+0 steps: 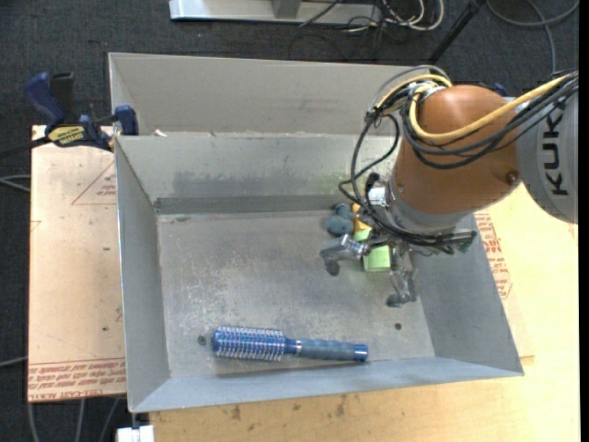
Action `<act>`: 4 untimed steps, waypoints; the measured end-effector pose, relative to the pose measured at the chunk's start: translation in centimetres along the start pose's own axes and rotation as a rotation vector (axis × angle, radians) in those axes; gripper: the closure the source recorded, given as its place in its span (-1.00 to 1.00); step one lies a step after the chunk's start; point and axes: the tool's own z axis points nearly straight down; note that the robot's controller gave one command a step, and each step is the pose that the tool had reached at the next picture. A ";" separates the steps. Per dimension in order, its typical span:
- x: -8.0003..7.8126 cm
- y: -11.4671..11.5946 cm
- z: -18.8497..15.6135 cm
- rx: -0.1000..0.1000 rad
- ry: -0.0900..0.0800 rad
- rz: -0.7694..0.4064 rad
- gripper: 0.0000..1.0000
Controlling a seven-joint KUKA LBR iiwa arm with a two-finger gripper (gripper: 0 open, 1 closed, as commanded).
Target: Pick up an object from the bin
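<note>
Camera view showed the two metal fingers (401,289) of the gripper (368,273) spread apart. One pointed toward the left side of the bin and the other toward its front wall, and nothing was clamped between their tips. Close to the roots of the fingers, in the right half of the bin, there was a small light-green block (376,260); whether it touched the fingers I could not tell. Just behind it, toward the back wall, lay a small blue-grey lump (342,217), with a bit of yellow material (361,234) beside it that was partly hidden under the robot. Above the gripper sat the orange rounded cover (460,145) of the wrist, with black and yellow cables (398,95) looping over its top. The floor of the grey metal bin (239,265) was bare in the middle and on the left. Well apart from the gripper, a blue round hairbrush with a plastic handle (285,345) lay along the front wall, its bristled head to the left.
</note>
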 end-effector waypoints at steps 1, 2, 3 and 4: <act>-0.8 3.1 7.6 -0.005 0.004 0.164 -1.00; -0.3 5.3 13.2 0.004 -0.001 0.434 -1.00; 3.8 -0.6 2.9 0.007 -0.003 0.162 -1.00; 2.0 -11.3 7.0 0.006 -0.003 0.162 -1.00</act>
